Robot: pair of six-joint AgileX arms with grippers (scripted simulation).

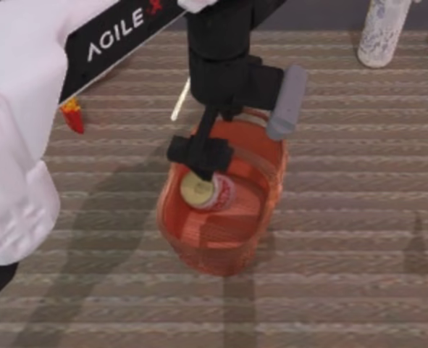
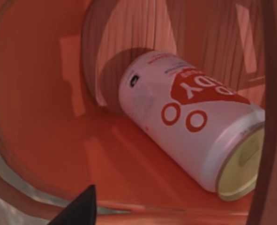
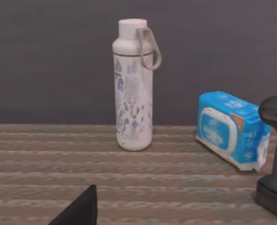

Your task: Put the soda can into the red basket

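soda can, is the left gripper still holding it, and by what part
It looks released: the can lies on its side in the basket, left gripper above it.

One can [image 1: 208,191], one basket [image 1: 221,239], one bottle [image 3: 133,85], one blue wipes pack [image 3: 232,130], one dark grey tool [image 3: 275,157], one small red object [image 1: 72,114].

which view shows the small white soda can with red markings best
The left wrist view: the small white soda can with red markings fills it, lying on its side inside the red-orange woven basket. The top view shows it partly under the left gripper. The right wrist view misses it.
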